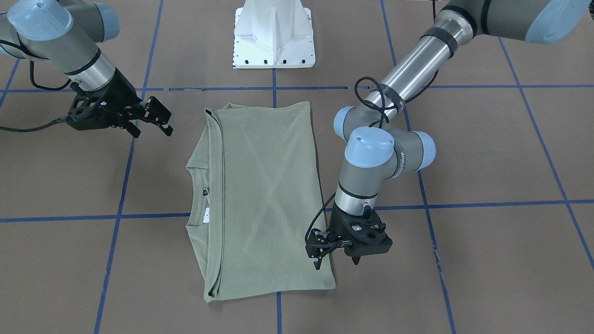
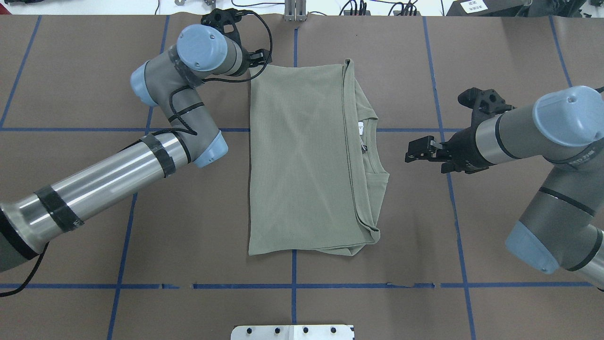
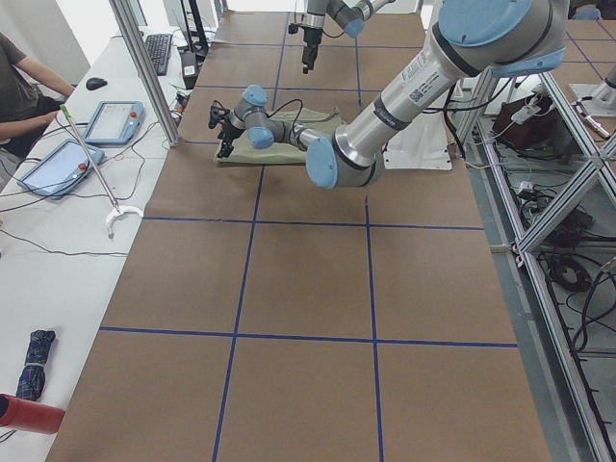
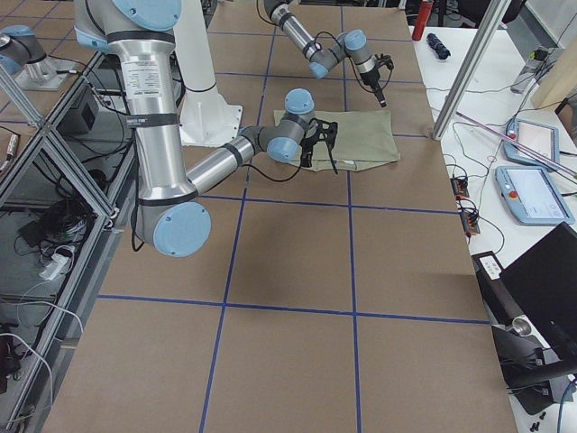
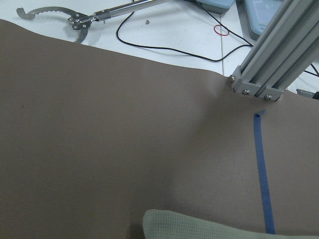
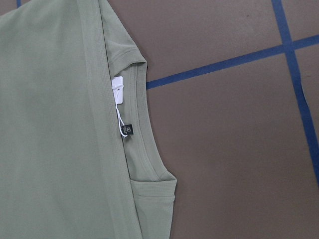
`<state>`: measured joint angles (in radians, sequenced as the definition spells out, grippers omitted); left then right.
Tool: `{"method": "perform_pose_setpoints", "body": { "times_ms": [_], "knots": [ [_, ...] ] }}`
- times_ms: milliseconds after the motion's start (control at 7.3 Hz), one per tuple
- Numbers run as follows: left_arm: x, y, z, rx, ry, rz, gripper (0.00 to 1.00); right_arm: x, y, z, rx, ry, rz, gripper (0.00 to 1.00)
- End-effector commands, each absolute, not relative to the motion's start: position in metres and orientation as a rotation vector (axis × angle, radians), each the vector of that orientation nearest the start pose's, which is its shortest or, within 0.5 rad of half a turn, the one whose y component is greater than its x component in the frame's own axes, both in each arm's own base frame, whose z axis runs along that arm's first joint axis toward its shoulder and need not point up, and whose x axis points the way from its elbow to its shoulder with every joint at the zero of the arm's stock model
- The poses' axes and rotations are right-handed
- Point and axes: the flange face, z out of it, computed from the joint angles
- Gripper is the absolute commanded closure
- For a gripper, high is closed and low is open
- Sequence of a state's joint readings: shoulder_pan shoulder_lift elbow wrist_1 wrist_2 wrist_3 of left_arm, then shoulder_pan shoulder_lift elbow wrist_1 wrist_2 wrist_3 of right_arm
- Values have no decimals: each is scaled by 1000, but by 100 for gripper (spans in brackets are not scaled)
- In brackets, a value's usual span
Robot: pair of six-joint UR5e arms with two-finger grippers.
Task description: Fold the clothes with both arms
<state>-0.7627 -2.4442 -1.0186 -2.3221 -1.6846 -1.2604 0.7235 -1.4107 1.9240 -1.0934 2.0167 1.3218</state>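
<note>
While the folded shirt (image 1: 264,195) lies flat on the table (image 1: 487,153), left gripper (image 1: 336,263) and right gripper (image 1: 153,133) hang open near it.

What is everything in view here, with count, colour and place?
Sage-green ribbed knit shirt: one, green, folded flat at table centre.
Neck tags: two, white and black, inside the collar.
Brown table cover: one, blue tape grid.
White metal pedestal: one, robot's edge.
Blue-cased tablets: two, side bench.
Long reacher stick: one, silvery, side bench.
Person: one, seated at bench.
Left pincer: one, black, open, at the shirt's far corner.
Right pincer: one, black, open, beside the collar, apart from it.
</note>
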Motion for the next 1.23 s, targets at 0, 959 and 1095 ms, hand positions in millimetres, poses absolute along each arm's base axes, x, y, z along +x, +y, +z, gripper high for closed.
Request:
{"method": "perform_pose_setpoints", "body": {
  "times_ms": [0,959,1095],
  "knots": [
    [473,-618,282,399,1038,-288,0,-394,-433,336,139,-923,111,0],
    [408,-542,248,333,1049,-225,0,-537,-390,297,155,-750,-123,0],
    [408,-542,248,333,1050,-225,0,-544,-385,307,133,-705,-150,0]
  ]
}}
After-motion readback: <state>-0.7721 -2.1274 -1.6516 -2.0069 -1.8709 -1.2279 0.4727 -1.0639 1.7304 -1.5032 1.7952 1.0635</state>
